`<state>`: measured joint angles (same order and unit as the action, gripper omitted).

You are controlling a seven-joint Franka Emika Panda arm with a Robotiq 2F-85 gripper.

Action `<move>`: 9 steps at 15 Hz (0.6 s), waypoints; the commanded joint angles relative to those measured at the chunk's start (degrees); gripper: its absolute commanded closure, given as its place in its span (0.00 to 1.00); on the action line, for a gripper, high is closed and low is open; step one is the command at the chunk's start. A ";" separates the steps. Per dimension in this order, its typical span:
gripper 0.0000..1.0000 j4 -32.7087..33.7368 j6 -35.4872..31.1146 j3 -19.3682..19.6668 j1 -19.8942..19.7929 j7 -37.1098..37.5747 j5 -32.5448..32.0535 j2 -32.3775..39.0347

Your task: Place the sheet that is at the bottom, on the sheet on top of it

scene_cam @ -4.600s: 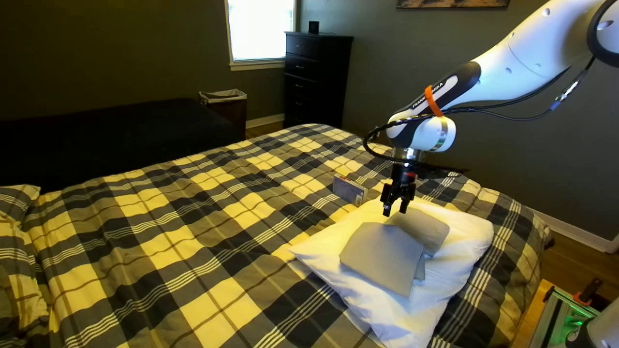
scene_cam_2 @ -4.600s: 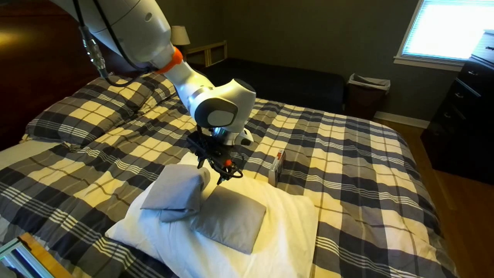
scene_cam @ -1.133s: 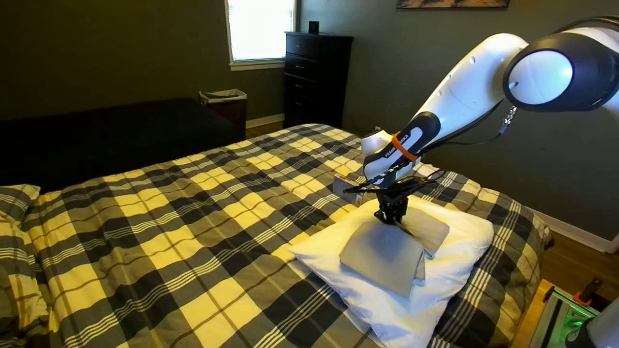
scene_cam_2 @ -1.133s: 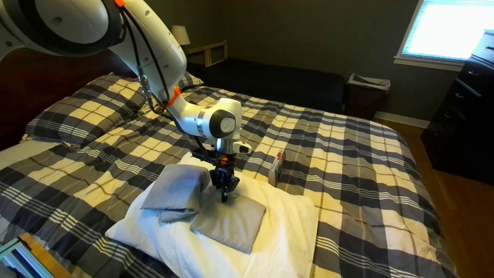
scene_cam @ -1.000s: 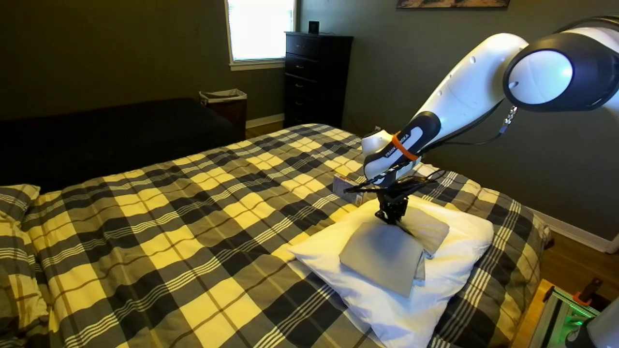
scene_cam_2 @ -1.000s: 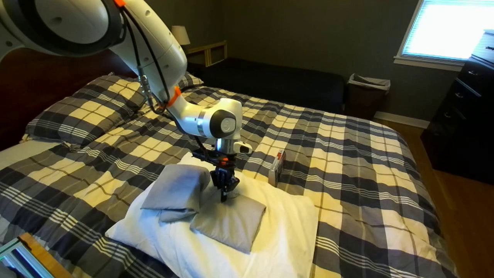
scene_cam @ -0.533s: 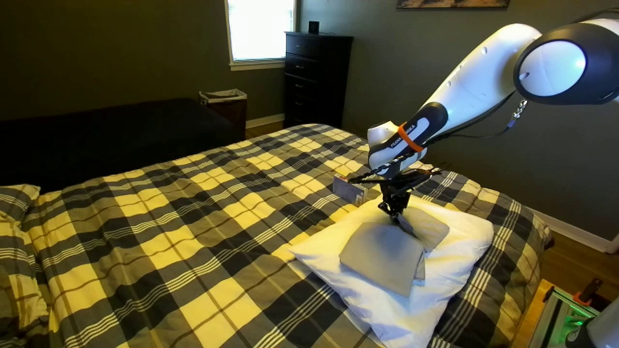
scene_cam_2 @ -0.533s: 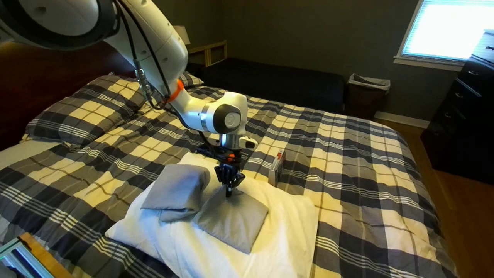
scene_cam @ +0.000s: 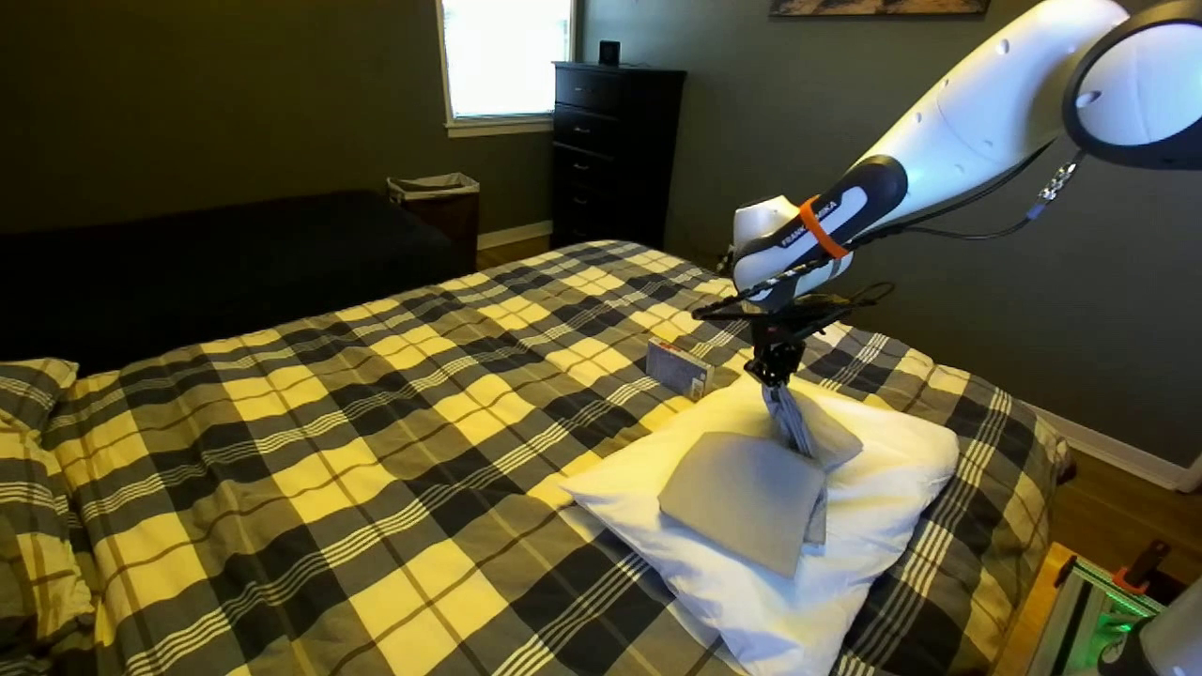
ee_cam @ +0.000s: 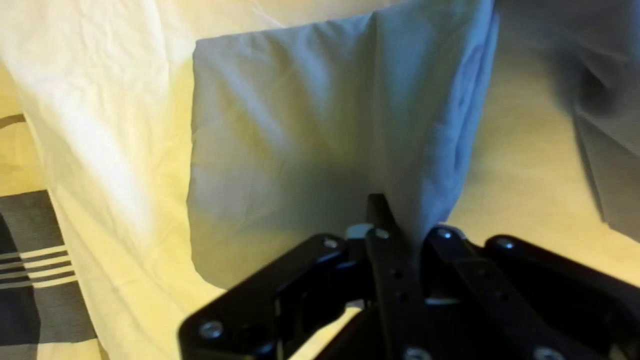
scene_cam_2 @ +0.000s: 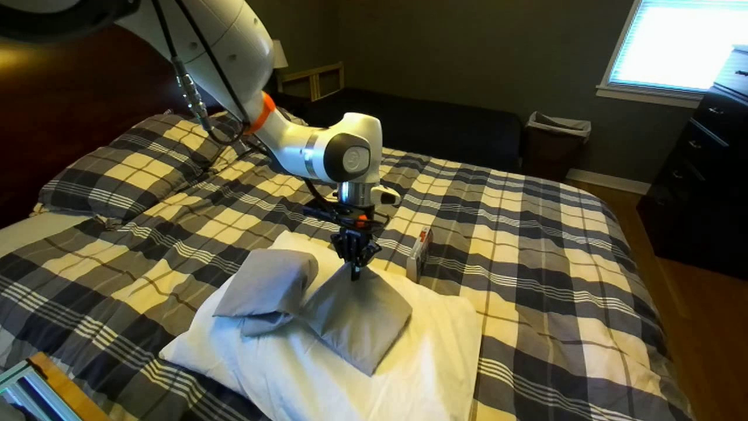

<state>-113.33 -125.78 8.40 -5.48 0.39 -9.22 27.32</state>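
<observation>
Two grey folded sheets lie side by side on a white pillow (scene_cam_2: 435, 339). My gripper (scene_cam_2: 355, 272) is shut on the raised edge of the bottom sheet (scene_cam_2: 365, 321). In the wrist view, this bottom sheet (ee_cam: 260, 150) slopes up to the fingers, its folded layers bunched between them; one fingertip is hidden behind the cloth. Its far part still rests on the pillow. The top sheet (scene_cam_2: 263, 286) lies flat beside it, with a loose flap underneath. In an exterior view, the top sheet (scene_cam: 742, 493) partly covers the view of the held one.
A small box (scene_cam: 678, 368) stands on the plaid bedspread (scene_cam: 423, 488) just behind the pillow. A wood-edged frame (scene_cam: 1071, 601) shows at the near corner of the bed. Plaid pillows (scene_cam_2: 137, 169) lie at the headboard.
My gripper came down from above the sheets with its jaws apart and shut on the bottom sheet. Over the last second it has risen, pulling that sheet's edge up. The top sheet stays put.
</observation>
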 commanded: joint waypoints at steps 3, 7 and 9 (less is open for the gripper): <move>0.98 -4.68 1.06 -0.33 -0.41 -2.80 -1.00 -7.30; 0.98 -6.98 1.55 -0.23 -0.14 -3.81 -2.61 -11.31; 0.98 -8.23 2.41 -0.71 0.08 -5.33 -3.06 -13.56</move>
<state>-118.12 -125.29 8.37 -5.45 -2.92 -10.66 18.42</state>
